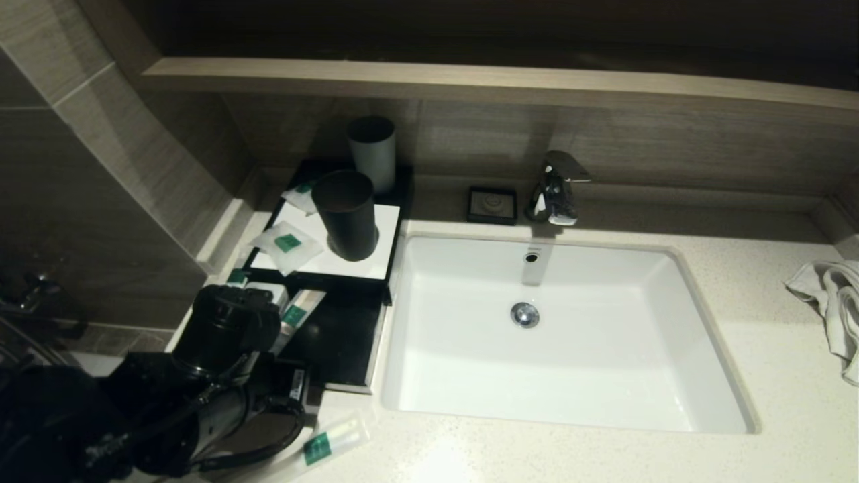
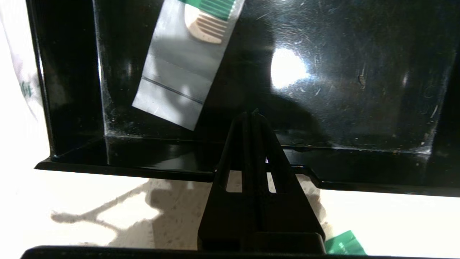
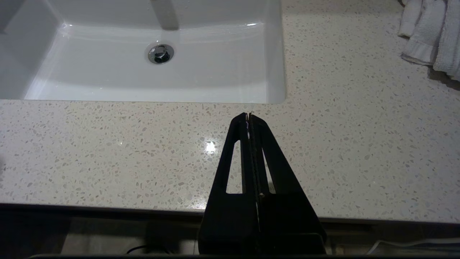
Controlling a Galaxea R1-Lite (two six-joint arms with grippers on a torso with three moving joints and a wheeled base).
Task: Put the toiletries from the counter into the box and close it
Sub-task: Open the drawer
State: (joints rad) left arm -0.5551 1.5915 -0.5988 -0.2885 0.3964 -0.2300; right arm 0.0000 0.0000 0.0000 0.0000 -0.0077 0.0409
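**Drawer pulled out, one comb sachet inside, others still outside**

The black box (image 1: 329, 265) stands on the speckled counter (image 1: 604, 456) just beside the sink's (image 1: 564, 335) left rim. Its front drawer (image 1: 339, 335) is pulled out toward the counter edge. Inside the drawer, along the side away from the sink, lies a long narrow sachet (image 1: 295, 318) with a green label; the left wrist view shows a pale comb sealed in it (image 2: 179, 68), resting flat on the glossy black drawer floor. The rest of the drawer floor shows bare.

On the box's white top panel stands a black cup (image 1: 345, 215), with a grey cup (image 1: 372, 153) behind it. Two small squarish sachets also lie on the top: one (image 1: 287, 245) hanging over the panel's edge away from the sink, one (image 1: 300, 196) farther back beside the black cup.

Another long sachet (image 1: 329, 443) lies on the counter in front of the drawer, near the counter's front edge.

The left gripper (image 2: 253, 115), fingers pressed together and holding nothing, hangs over the drawer's front lip. The right gripper (image 3: 248, 116), likewise closed and empty, sits parked above the counter in front of the sink.
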